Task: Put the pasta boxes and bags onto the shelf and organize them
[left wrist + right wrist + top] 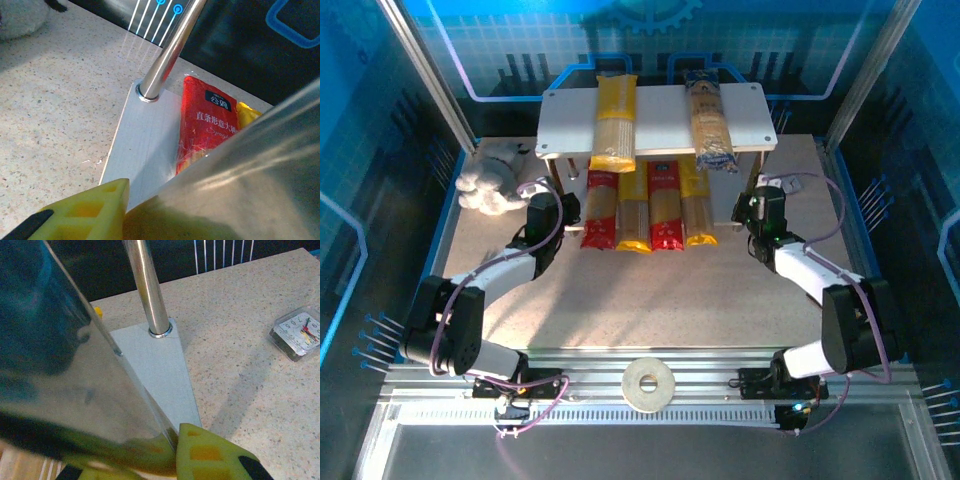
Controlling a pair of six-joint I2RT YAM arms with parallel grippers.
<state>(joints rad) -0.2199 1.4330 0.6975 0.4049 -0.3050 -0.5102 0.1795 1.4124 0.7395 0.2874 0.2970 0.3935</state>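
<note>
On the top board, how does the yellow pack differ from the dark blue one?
The yellow pack is yellow with a clear window; the dark blue pack is mostly clear with dark blue ends. The yellow pack lies left on the top board, the dark blue pack right. The yellow pack sits square; the dark blue pack is slightly skewed. Both lie flat, overhanging the near edge.

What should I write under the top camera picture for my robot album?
Six spaghetti packs on the white shelf, two on top, four below, left claw and right claw at its ends.

Shelf top [665,115] hides far ends of 4 packs [665,210].
</note>
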